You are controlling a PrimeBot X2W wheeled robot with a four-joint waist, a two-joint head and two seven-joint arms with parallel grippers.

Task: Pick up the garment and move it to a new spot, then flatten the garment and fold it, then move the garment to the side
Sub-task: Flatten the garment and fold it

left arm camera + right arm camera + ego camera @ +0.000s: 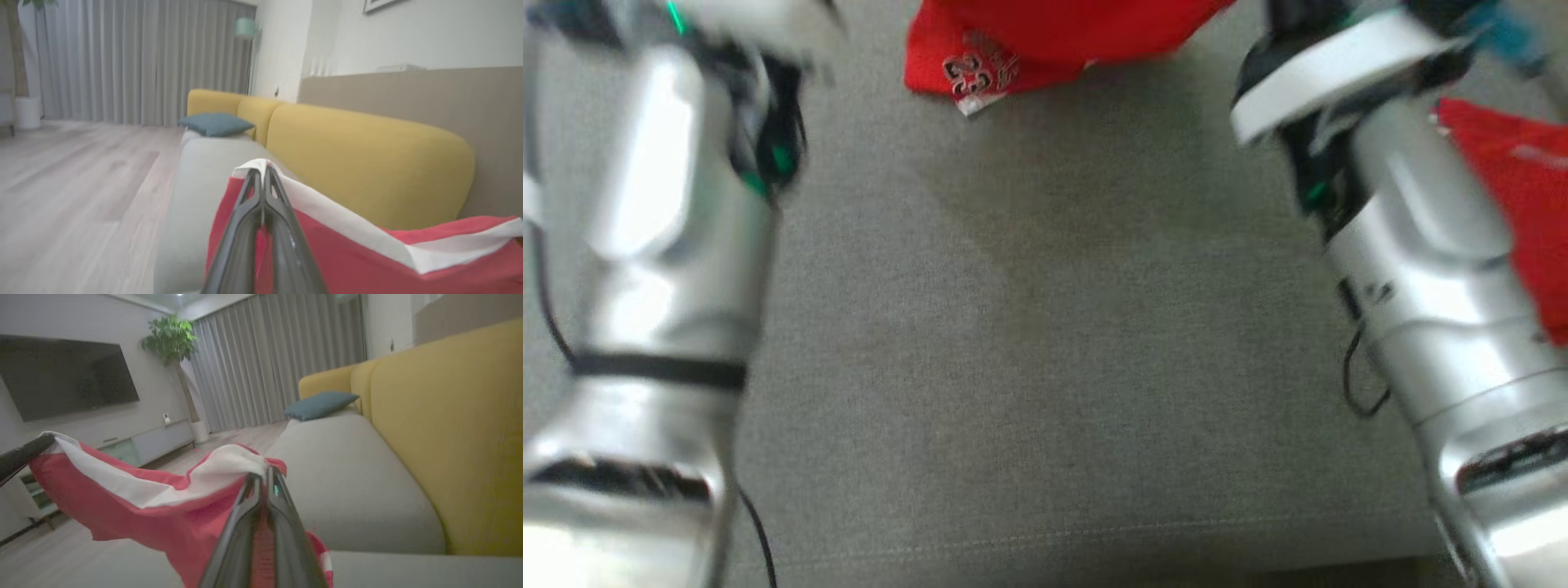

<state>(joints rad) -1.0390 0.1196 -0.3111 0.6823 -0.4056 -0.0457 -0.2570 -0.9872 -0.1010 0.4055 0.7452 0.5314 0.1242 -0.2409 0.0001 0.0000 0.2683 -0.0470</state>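
The left gripper [262, 176] has its two dark fingers pressed together on the white-banded edge of the red garment [351, 265], whose cloth spreads below and to the right of the fingertips. The right gripper [264, 477] is likewise clamped on a bunched, white-trimmed part of the garment, which stretches away to its left, held up off the grey sofa seat [351, 486]. The seat runs ahead of both grippers, with the yellow backrest [449, 428] to their right and a teal pillow [320, 404] farther ahead.
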